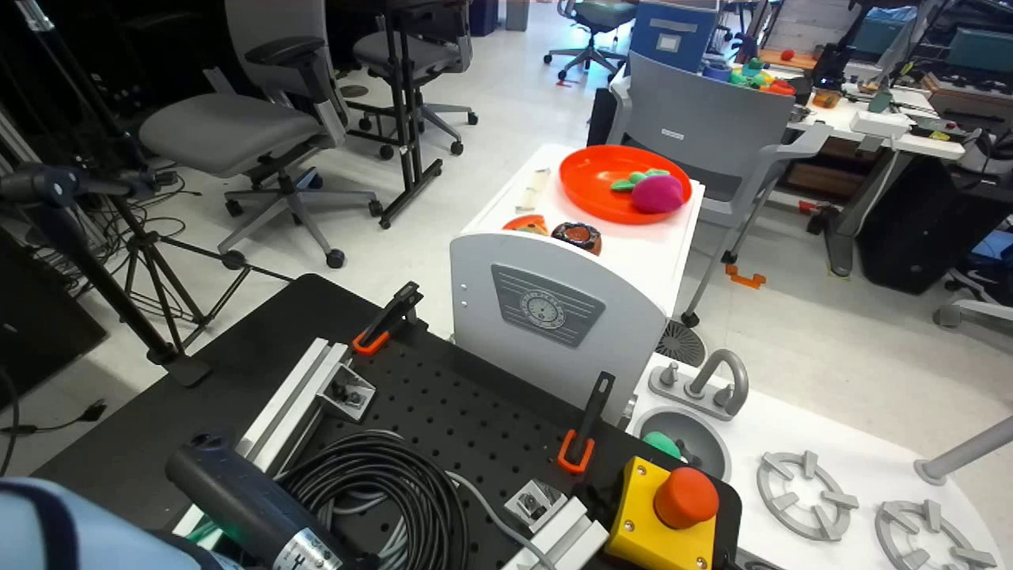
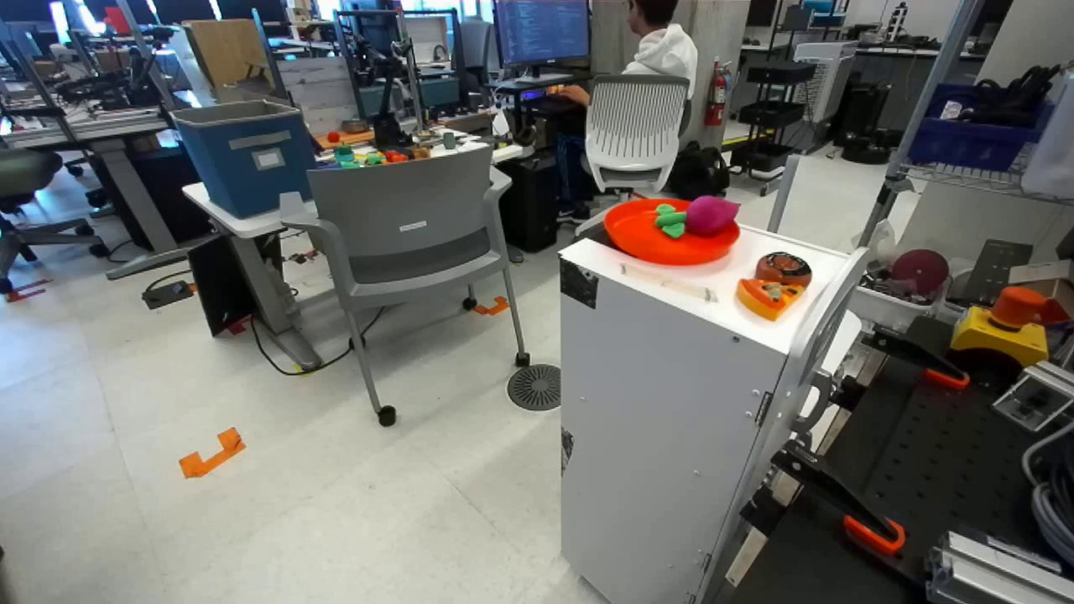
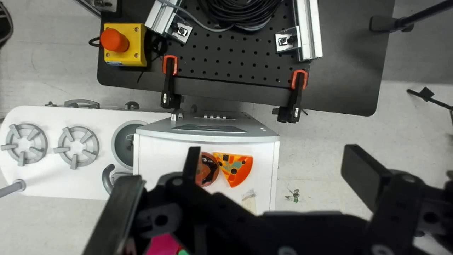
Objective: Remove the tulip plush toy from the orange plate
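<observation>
Claw [image 3: 254, 168], black and two-fingered, hangs above a white box-shaped cabinet [image 3: 155, 152], its fingers spread wide with nothing visible between them. Below it, partly screened by the finger on the wrist view's left, lies a glossy dark-brown round toy [image 3: 209, 171]; just beside that, seen through the gap, is an orange wedge-shaped pizza toy [image 3: 244, 166]. Farther out, at the wrist view's bottom edge, behind the claw's knuckles on that same finger's side, shows a strip of the soft magenta tulip plush toy [image 3: 162, 245] with its green leaves. Both exterior views place it resting on the bright orange round plastic plate [image 2: 633, 226], near the rim; the claw appears in neither. The plush's long axis, bulb to leaves, seems to run roughly along the line on which the fingers close, so the move likely calls for going outward and toward that finger's side, then well down, perhaps with a turn to pinch across the bulb. Beyond the plate from the claw stands a grey plastic armchair [image 2: 394, 201].
</observation>
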Tool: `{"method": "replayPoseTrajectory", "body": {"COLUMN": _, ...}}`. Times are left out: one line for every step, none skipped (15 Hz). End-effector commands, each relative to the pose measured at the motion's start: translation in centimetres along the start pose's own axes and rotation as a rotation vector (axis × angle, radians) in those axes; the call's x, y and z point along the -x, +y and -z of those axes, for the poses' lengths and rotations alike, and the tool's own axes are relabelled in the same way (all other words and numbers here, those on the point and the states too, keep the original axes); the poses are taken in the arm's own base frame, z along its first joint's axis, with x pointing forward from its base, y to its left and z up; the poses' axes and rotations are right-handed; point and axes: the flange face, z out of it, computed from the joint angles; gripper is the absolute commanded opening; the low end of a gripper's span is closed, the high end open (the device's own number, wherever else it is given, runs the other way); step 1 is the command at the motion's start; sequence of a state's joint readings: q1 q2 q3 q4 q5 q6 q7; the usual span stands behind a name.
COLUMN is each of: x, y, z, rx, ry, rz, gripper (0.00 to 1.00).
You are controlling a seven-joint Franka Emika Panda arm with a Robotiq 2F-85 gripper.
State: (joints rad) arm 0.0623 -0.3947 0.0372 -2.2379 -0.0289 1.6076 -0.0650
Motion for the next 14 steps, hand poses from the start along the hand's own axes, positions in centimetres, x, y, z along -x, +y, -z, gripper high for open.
{"method": "replayPoseTrajectory", "body": {"x": 0.0, "y": 0.0, "z": 0.0, "rx": 0.0, "ry": -0.001, "rz": 0.0, "gripper": 1.0}}
{"method": "replayPoseTrajectory", "body": {"x": 0.0, "y": 0.0, "z": 0.0, "rx": 0.0, "ry": -0.001, "rz": 0.0, "gripper": 1.0}}
{"method": "replayPoseTrajectory", "body": {"x": 0.0, "y": 0.0, "z": 0.0, "rx": 0.0, "ry": -0.001, "rz": 0.0, "gripper": 1.0}}
{"method": "replayPoseTrajectory", "body": {"x": 0.0, "y": 0.0, "z": 0.0, "rx": 0.0, "ry": -0.001, "rz": 0.0, "gripper": 1.0}}
{"method": "replayPoseTrajectory", "body": {"x": -0.2, "y": 0.4, "z": 0.1, "rx": -0.02, "ry": -0.004, "rz": -0.007, "gripper": 1.0}}
{"method": "replayPoseTrajectory", "body": {"x": -0.3, "y": 0.8, "z": 0.1, "rx": -0.032, "ry": -0.015, "rz": -0.003, "gripper": 1.0}}
{"method": "replayPoseTrajectory", "body": {"x": -0.1, "y": 1.0, "z": 0.0, "rx": -0.044, "ry": -0.028, "rz": 0.009, "gripper": 1.0}}
{"method": "replayPoseTrajectory", "body": {"x": 0.1, "y": 1.3, "z": -0.1, "rx": -0.047, "ry": -0.017, "rz": 0.004, "gripper": 1.0}}
{"method": "replayPoseTrajectory", "body": {"x": 0.2, "y": 1.6, "z": -0.2, "rx": -0.053, "ry": -0.016, "rz": 0.008, "gripper": 1.0}}
{"method": "replayPoseTrajectory", "body": {"x": 0.3, "y": 1.9, "z": -0.2, "rx": -0.072, "ry": -0.008, "rz": 0.01, "gripper": 1.0}}
{"method": "replayPoseTrajectory", "body": {"x": 0.4, "y": 2.2, "z": -0.2, "rx": -0.081, "ry": -0.004, "rz": 0.018, "gripper": 1.0}}
{"method": "replayPoseTrajectory", "body": {"x": 0.6, "y": 2.5, "z": -0.1, "rx": -0.097, "ry": 0.005, "rz": 0.029, "gripper": 1.0}}
{"method": "replayPoseTrajectory", "body": {"x": 0.0, "y": 1.9, "z": -0.3, "rx": -0.05, "ry": -0.006, "rz": 0.004, "gripper": 1.0}}
{"method": "replayPoseTrajectory", "body": {"x": 0.1, "y": 2.2, "z": -0.3, "rx": -0.06, "ry": -0.005, "rz": 0.009, "gripper": 1.0}}
